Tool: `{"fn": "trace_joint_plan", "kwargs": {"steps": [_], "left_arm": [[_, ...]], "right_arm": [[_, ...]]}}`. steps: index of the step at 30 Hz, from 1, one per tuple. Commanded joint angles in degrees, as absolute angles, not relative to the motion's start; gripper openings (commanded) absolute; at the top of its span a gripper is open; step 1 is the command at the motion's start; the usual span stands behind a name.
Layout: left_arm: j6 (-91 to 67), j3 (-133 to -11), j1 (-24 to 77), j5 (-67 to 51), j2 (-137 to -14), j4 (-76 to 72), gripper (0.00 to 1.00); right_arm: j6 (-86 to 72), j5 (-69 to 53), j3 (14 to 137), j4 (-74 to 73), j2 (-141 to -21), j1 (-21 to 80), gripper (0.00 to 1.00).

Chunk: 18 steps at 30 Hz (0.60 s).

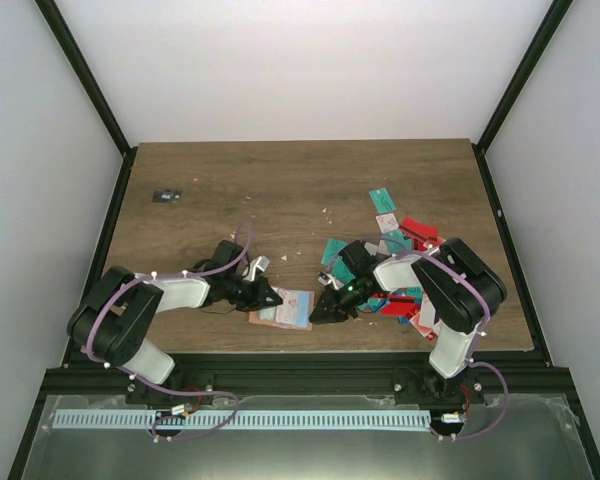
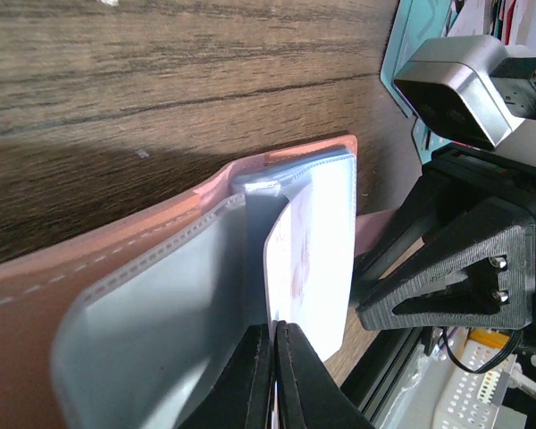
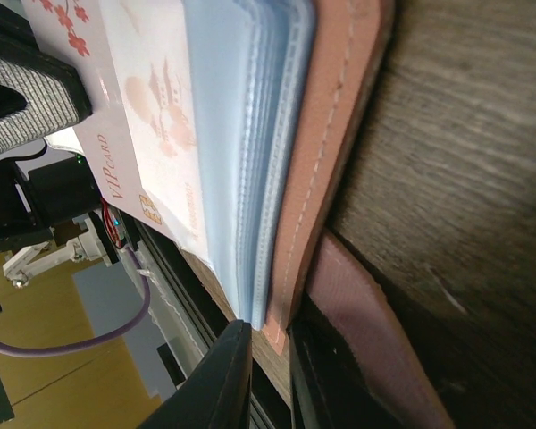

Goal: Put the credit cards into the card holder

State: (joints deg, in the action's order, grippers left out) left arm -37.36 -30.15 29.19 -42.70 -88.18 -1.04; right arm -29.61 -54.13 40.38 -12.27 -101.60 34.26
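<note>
- Card holder (image 1: 283, 312): lies open at the lower centre of the overhead frame, near the front edge of the counter (image 1: 280, 190). Its salmon cover is against the wood and its blue-grey pockets (image 2: 152, 331) fan upward.
- White-pink card (image 2: 311, 241): stands on edge among the pockets, partly entered. How deep it sits cannot be told.
- Left gripper (image 2: 273, 344): narrow, nipped on the card's near edge.
- Right gripper (image 3: 266, 357): narrow, clamped over the edge of the holder's cover, bracing it.
- Step in hand, as judged: seating this card in a pocket.
  - Drive the card along its own plane, parallel to the pocket sheets, so it neither buckles nor catches a neighbouring sheet.
  - The right clamp should resist the push so the holder does not slide.
  - Release only once the card is well in.
- Remaining credit cards (image 1: 395, 245): heaped at the middle right of the overhead frame, just to the right of the holder. Most of the task is judged outstanding.
- View differences:
  - Only the right wrist view shows the card's printed face, with blossoms and "VIP CARD" lettering, and the stacked pocket edges.
  - Only the left wrist view shows the card's edge against the pocket mouth.
  - Only the overhead view shows a small dark object (image 1: 166, 196) at upper left.
</note>
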Motion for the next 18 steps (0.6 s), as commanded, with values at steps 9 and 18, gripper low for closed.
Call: {"fn": "trace_joint_plan", "kwargs": {"steps": [9,18], "left_arm": [[-39.17,-29.09,31.00,-41.29,-91.00,-3.72,0.04],[-39.37,-29.27,32.20,-42.02,-92.73,-4.49,0.04]], "right_arm": [[-30.41,-48.69,38.66,-13.76,-102.38,34.90,0.16],[-30.66,-47.86,39.28,-14.07,-102.13,34.91,0.16]]}}
